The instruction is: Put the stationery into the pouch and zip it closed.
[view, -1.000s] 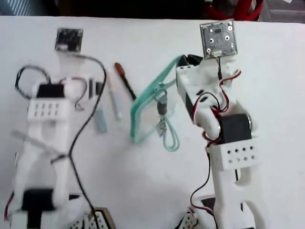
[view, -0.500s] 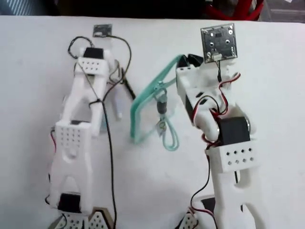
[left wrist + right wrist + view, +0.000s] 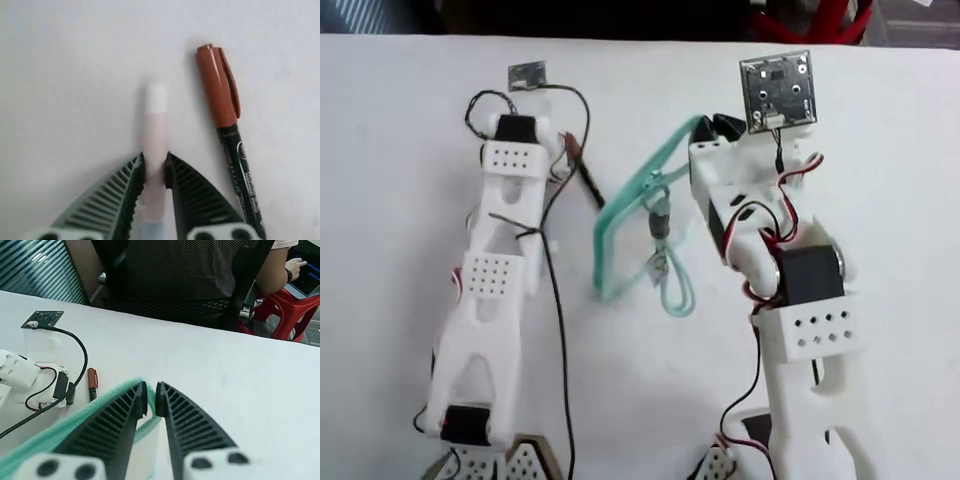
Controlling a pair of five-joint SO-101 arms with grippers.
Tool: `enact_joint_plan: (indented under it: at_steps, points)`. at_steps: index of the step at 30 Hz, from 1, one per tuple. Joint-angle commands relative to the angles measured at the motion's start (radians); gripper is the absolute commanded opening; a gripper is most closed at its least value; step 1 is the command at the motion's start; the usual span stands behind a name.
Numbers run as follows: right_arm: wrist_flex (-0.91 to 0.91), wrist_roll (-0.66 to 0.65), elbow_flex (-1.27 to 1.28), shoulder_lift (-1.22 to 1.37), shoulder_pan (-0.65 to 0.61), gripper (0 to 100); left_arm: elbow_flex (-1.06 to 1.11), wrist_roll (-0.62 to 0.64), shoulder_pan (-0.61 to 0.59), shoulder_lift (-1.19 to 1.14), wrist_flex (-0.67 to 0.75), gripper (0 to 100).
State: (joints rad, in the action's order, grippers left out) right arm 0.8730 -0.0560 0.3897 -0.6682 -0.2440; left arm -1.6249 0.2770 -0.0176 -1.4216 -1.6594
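While your left jaws pinch the white pen [image 3: 155, 115], loading looks under way.
Right jaws clamp the pouch [image 3: 630, 190]; next, lift the pen across.

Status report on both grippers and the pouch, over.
Left gripper shut on white pen. Right gripper shut on pouch rim. Brown marker beside pen, not touching.

A clear pouch [image 3: 601, 250] edged in teal is seen at the centre of the high view on the white counter [image 3: 880, 120]. Its upper corner is pinched between the jaws of the right gripper [image 3: 151, 388], and a teal loop [image 3: 677, 292] is trailed from it. A white pen [image 3: 155, 125] is clamped on its pinkish part by the left gripper [image 3: 155, 159]. A brown-capped marker [image 3: 227, 135] is laid just beside it, not touching.
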Motion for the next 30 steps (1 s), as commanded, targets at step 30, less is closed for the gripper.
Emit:
enact_joint_plan:
  at_steps: [30]
  points:
    - [-0.036,0.002,0.072,0.008,-0.008,3.0,-0.04,0.005,0.455,1.408,-0.097,2]
